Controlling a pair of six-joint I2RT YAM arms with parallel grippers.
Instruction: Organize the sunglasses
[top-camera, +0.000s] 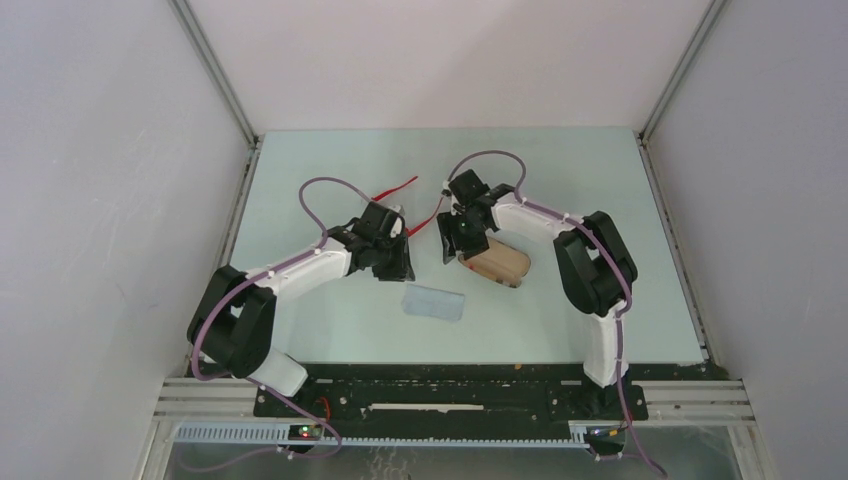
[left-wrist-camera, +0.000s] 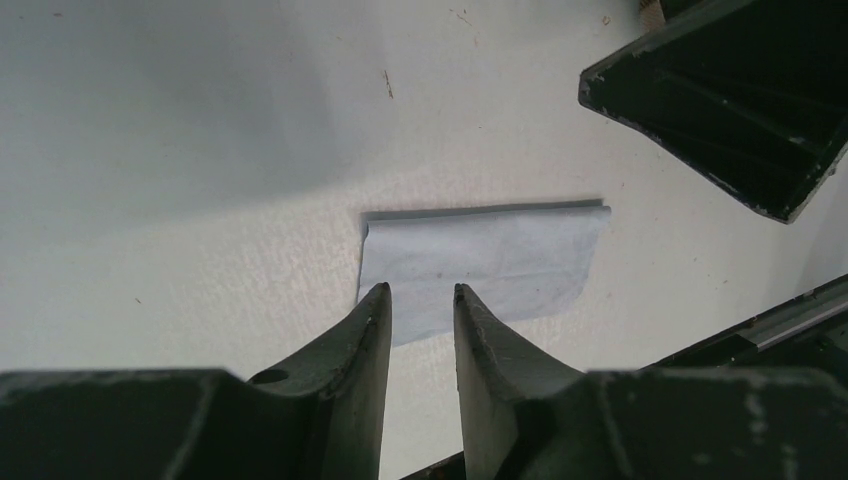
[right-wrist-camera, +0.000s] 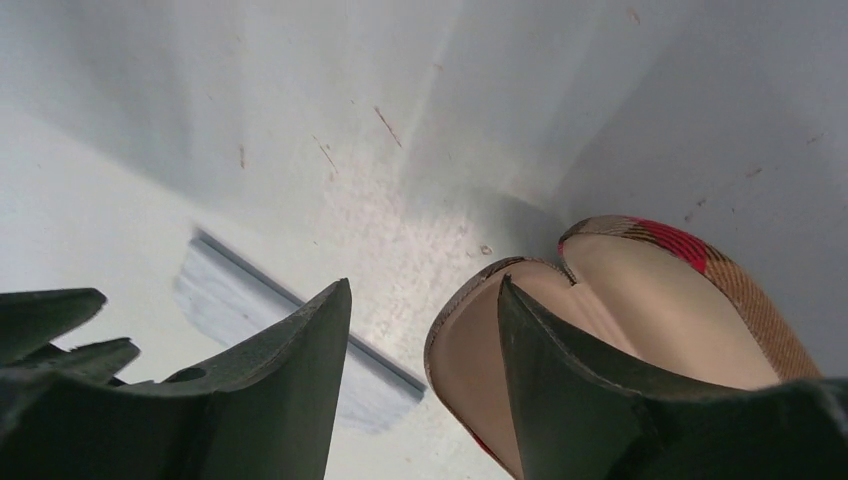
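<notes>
Beyond left pincer (left-wrist-camera: 420, 295), sunglasses (top-camera: 400, 185) arms far-rightward

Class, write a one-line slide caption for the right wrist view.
Right gripper, jaws apart, at the mouth of the open plaid case; pale blue cloth on the table nearby.

Sunglasses (top-camera: 400, 186), case (top-camera: 497, 263) and cloth (top-camera: 434, 301) crowd the table (top-camera: 650, 210) middle; right side free.

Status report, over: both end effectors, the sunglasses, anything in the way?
Left end effector narrowly open, empty, aimed at pale blue cloth. Right end effector open, one finger inside plaid case. Sunglasses outside case, mostly hidden behind left arm.
</notes>
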